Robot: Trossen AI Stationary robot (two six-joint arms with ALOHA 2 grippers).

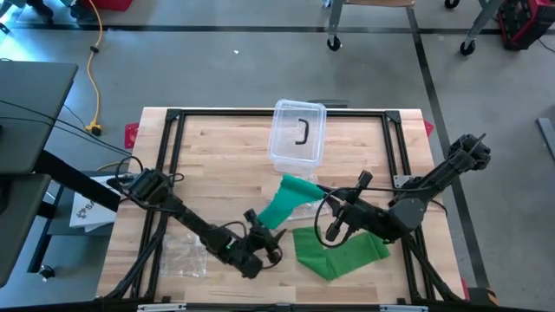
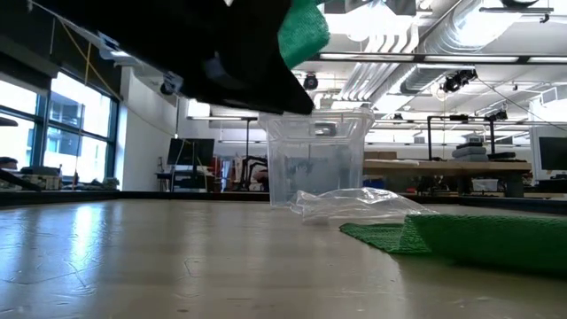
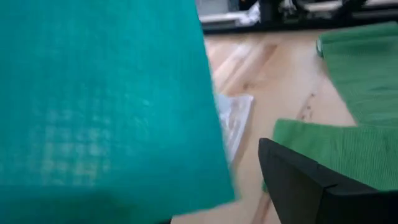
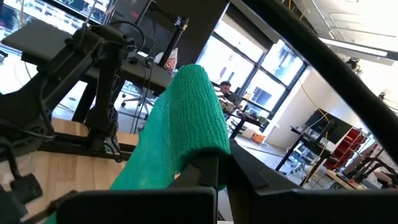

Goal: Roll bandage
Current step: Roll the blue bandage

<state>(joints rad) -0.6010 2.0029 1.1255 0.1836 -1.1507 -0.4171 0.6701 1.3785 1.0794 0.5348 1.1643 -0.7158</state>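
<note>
One green woven elastic bandage (image 1: 334,243) lies on the wooden table (image 1: 217,156), and a teal one is lifted between two grippers over the table's near middle. Mesh-textured, the green one bunches flat at the near right. One clear plastic lidded box (image 1: 297,132) stands behind; its contents cannot be made out. Two crumpled clear wrappers lie nearby. Right gripper (image 1: 329,221) is clenched on the teal bandage; left gripper (image 1: 264,243) has its fingers spread around the tail.
</note>
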